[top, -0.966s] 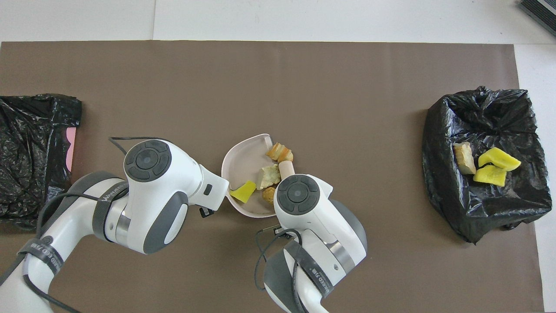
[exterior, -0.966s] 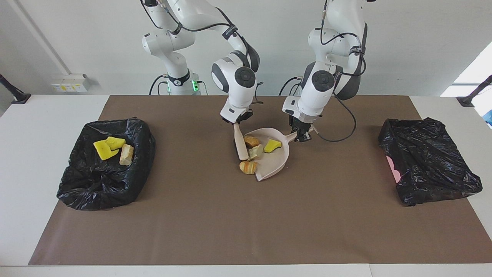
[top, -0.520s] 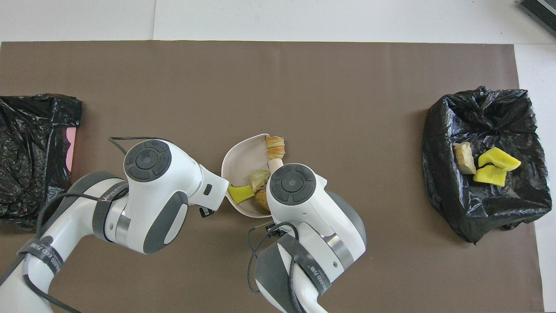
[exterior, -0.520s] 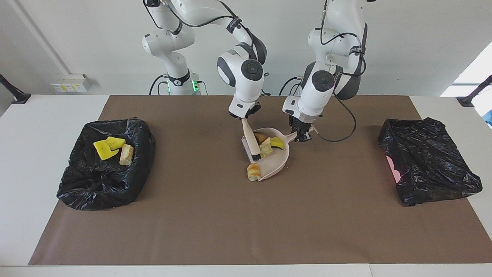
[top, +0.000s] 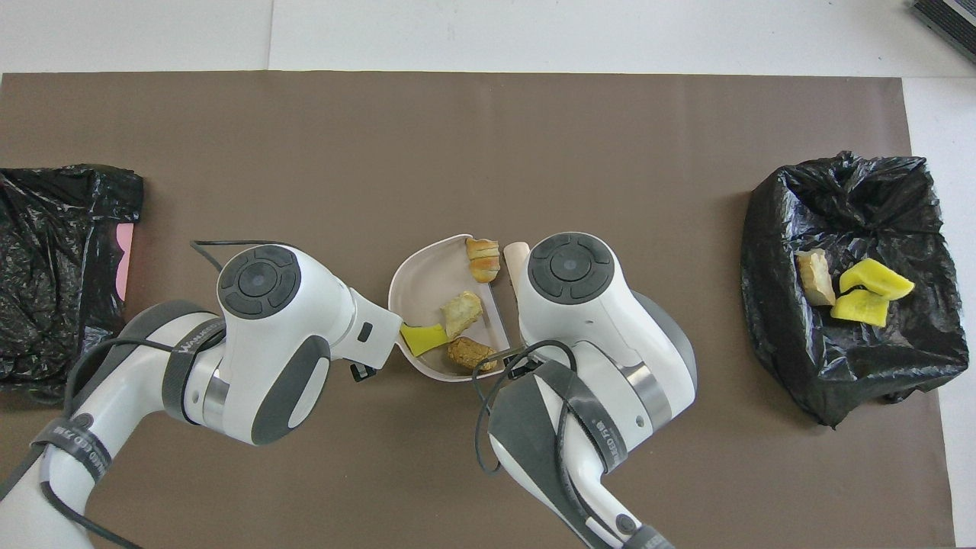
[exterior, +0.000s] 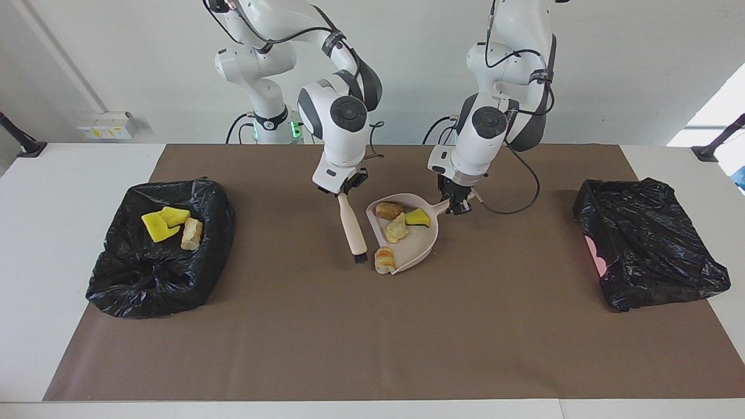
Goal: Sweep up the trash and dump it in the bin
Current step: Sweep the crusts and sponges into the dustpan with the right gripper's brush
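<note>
Looking at this from across the worktop (exterior: 87, 174), the landmark I'd hang everything on is the pink dustpan (exterior: 416, 247) in the middle, and I'll go along the facing view.

Well off toward the right arm's end from the dustpan sits a bin lined with a black bag (exterior: 160, 250), and three bits of trash are already in it: two yellow sponge pieces (exterior: 163, 223) and a tan lump (exterior: 191, 234).

Just beside the dustpan, on that same side, the right end effector (exterior: 342, 187) is clamped shut on the handle of a small brush (exterior: 353, 230), bristles down by the pan's mouth. The brush is outside the pan.

Inside the dustpan: a brown bread-like lump (exterior: 389, 210), a pale tan one (exterior: 397, 228) and a green-and-yellow sponge bit (exterior: 418, 217). An orange striped lump (exterior: 384, 259) sits right at the pan's lip, and I can't tell if it's properly in.

The left end effector (exterior: 458, 203) is closed on the dustpan's handle, at the pan's end nearer the robots.

Well off from the dustpan toward the left arm's end is a second black-bagged bin (exterior: 649, 244); no trash visible in it.

What I'd worry about: if the pan gets lifted now, that orange lump probably gets left behind or rolls off the lip. A hard brush flick could also bounce the light sponge bit back out, and tilting the pan mouth-down during the carry would spill everything.
</note>
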`<state>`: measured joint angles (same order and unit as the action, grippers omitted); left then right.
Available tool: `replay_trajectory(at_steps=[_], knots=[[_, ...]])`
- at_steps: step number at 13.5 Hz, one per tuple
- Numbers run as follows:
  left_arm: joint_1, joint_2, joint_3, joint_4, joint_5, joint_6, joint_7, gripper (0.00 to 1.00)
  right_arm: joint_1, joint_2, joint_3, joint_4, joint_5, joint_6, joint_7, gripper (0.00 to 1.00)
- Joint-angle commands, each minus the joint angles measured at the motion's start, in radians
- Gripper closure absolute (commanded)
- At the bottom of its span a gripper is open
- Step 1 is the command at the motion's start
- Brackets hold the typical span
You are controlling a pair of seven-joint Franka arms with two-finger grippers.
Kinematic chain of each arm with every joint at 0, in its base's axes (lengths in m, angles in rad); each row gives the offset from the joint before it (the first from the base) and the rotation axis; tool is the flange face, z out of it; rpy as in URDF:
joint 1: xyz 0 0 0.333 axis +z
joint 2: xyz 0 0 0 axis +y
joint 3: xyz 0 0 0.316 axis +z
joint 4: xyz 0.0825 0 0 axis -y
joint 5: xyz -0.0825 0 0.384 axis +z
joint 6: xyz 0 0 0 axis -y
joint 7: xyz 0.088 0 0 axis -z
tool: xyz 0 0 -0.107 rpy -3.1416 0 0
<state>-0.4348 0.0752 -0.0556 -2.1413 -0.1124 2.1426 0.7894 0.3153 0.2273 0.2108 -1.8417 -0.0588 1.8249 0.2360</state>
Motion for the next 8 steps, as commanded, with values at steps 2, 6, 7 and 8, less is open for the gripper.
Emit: replay_trajectory(at_steps=[2, 6, 7, 8], knots=[[0.004, -0.035, 0.002, -0.038, -0.013, 0.022, -0.042, 1.00, 0.023, 0.186, 0.009, 0.183, -0.046, -0.006, -0.029, 1.00], [0.004, -0.037, 0.002, -0.038, -0.013, 0.020, -0.076, 1.00, 0.068, 0.185, 0.015, 0.144, -0.026, -0.009, -0.104, 1.00], [0.004, -0.037, 0.002, -0.038, -0.013, 0.019, -0.085, 1.00, 0.076, 0.181, 0.027, 0.142, -0.016, -0.024, -0.160, 1.00], [0.004, -0.037, 0.002, -0.038, -0.013, 0.019, -0.085, 1.00, 0.073, 0.176, 0.053, 0.144, 0.020, -0.042, -0.184, 1.00]])
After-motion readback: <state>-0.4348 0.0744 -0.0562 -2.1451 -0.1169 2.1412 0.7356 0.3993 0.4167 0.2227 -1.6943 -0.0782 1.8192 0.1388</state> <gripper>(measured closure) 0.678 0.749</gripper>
